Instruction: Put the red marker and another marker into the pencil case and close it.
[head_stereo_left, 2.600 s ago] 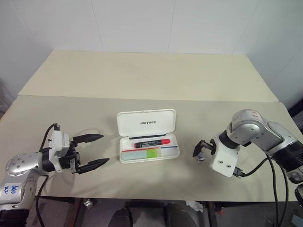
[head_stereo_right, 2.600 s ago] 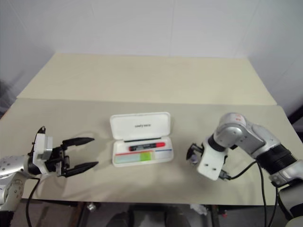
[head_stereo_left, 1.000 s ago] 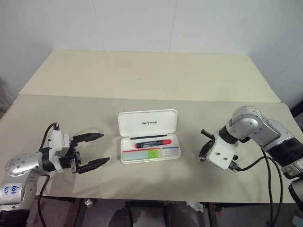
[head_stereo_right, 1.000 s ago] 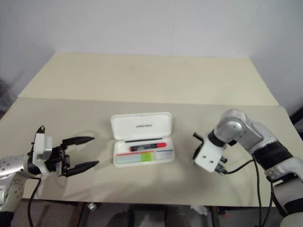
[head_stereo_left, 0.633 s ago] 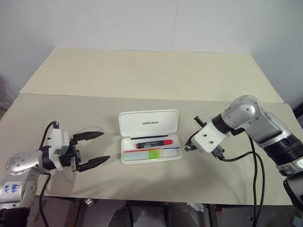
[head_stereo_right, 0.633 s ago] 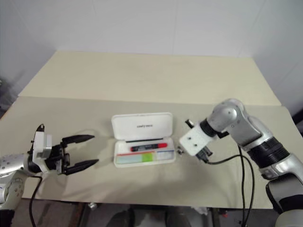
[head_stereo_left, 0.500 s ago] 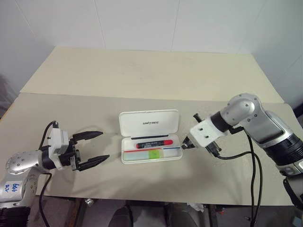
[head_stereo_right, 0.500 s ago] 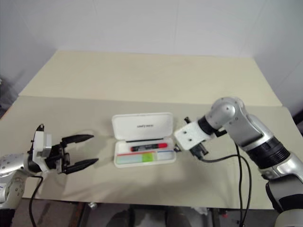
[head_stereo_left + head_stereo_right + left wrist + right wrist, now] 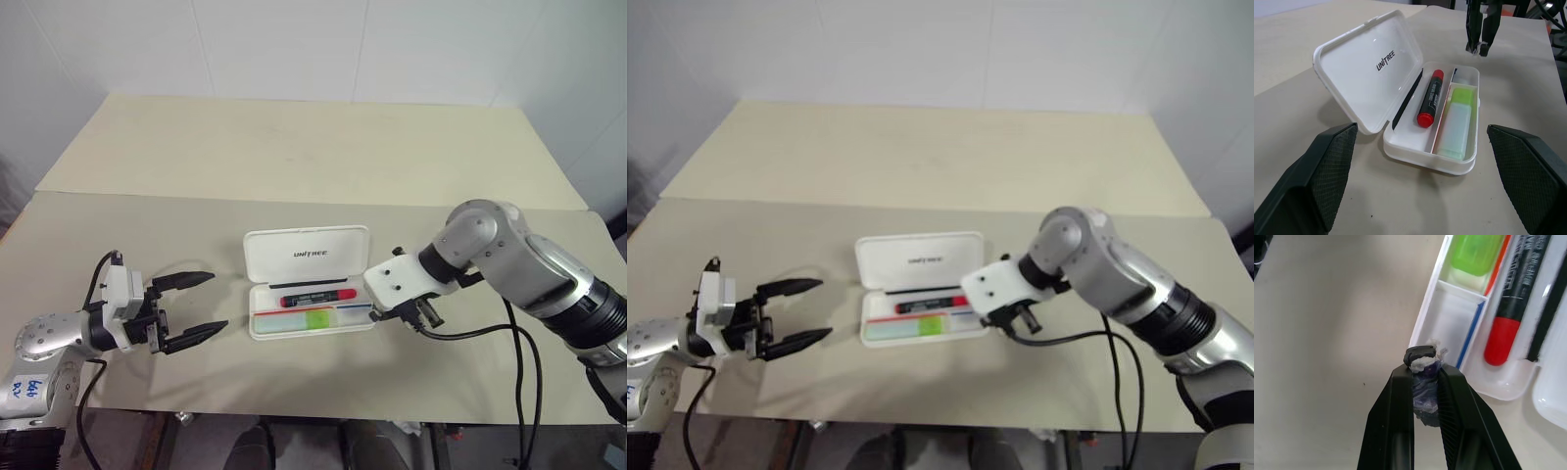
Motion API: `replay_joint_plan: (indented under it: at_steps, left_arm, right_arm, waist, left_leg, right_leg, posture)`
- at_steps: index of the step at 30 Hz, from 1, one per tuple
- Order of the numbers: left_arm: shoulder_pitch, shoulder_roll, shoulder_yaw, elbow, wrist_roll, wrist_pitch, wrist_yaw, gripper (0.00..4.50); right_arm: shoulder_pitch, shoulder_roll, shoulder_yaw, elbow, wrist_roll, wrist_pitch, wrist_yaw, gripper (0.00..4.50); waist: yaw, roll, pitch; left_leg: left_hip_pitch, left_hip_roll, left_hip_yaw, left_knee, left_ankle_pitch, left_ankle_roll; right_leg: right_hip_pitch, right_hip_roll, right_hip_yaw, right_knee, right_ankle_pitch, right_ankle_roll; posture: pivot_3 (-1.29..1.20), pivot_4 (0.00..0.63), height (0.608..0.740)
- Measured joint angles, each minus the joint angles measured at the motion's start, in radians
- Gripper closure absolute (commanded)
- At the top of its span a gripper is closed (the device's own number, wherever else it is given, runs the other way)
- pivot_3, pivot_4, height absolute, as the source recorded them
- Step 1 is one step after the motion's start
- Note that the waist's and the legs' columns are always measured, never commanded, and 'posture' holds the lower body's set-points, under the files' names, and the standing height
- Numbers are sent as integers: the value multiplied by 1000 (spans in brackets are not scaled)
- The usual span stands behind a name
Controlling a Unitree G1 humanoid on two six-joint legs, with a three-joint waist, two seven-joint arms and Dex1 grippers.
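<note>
Both the red marker [image 9: 1429, 97] and the green marker [image 9: 1457, 117] already lie in the open pencil case [image 9: 294, 328] mid-table, so by my reading only the stub in the right gripper has yet to go in. The right gripper [image 9: 1425, 384] pinches a small grey-purple stub [image 9: 1423, 366] over the case's right end; the left gripper [image 9: 191, 309] hangs wide open well left, with bare table [image 9: 294, 166] all around.

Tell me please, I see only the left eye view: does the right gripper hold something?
Observer: Yes. The right wrist view shows the right gripper shut on a small dark stubby object with a grey cap.
Operator: Is there free room in the case?
Observer: The small compartment at the end of the pencil case, beside the green marker, is empty.
Operator: How near is the gripper?
Observer: The left wrist view shows it hanging close to that end, above the table.
</note>
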Motion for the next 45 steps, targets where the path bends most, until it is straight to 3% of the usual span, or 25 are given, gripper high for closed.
replay_joint_plan:
  at_steps: [7, 14, 34, 45]
  left_arm:
    - [9, -6, 0, -9, 0, 0, 12, 0]
    - [14, -12, 0, -13, 0, 0, 19, 0]
    - [14, -12, 0, -14, 0, 0, 18, 0]
    - [15, -12, 2, -14, 0, -2, 17, 0]
  right_arm:
    - [-111, 111, 50, -17, 47, 315, -2, 4145]
    - [-134, 135, 56, -35, 79, 415, -14, 4145]
    - [-134, 168, 117, 25, 6, 331, -88, 4145]
    - [-122, 127, 127, 27, -28, 274, -69, 541]
  waist:
    - [1, 0, 0]
    - [3, 0, 0]
    - [0, 0, 0]
    - [-1, 0, 0]
  left_leg:
    - [0, 0, -1, 0, 0, 0]
    - [-1, -1, -1, 0, 0, 0]
    - [-1, 0, -1, 0, 0, 0]
    - [-1, 0, -1, 0, 0, 0]
  right_leg:
    - [-1, 0, -1, 0, 0, 0]
    - [-1, -1, -1, 0, 0, 0]
    - [-1, 0, -1, 0, 0, 0]
    - [-1, 0, -1, 0, 0, 0]
  posture:
    - [0, 150, 740]
    - [0, 150, 740]
    - [0, 150, 740]
    - [0, 150, 740]
